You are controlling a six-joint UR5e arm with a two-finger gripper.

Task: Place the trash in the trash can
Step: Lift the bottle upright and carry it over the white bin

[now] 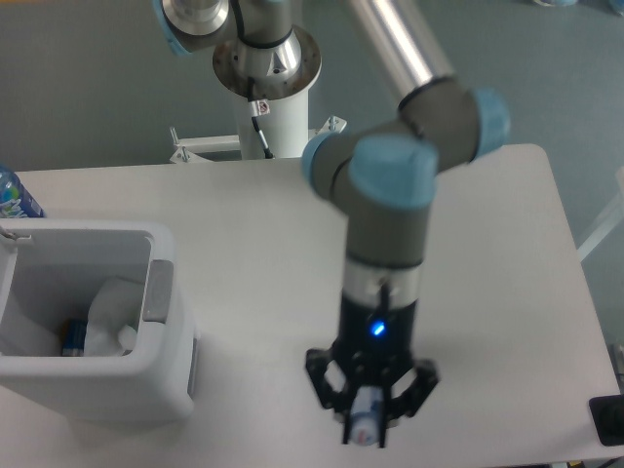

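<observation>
The trash can is a white bin with a grey handle piece, standing at the table's left. Inside it lie a crumpled white wrapper and a crushed clear bottle, of which the bluish cap shows. My gripper hangs well above the table near its front edge, to the right of the bin, pointing down. A small white and bluish piece shows between its black fingers. From this angle I cannot make out what that piece is, but the fingers are closed on it.
An uncrushed blue-labelled bottle stands at the far left edge behind the bin. The arm's base column rises behind the table. A dark object sits at the table's front right corner.
</observation>
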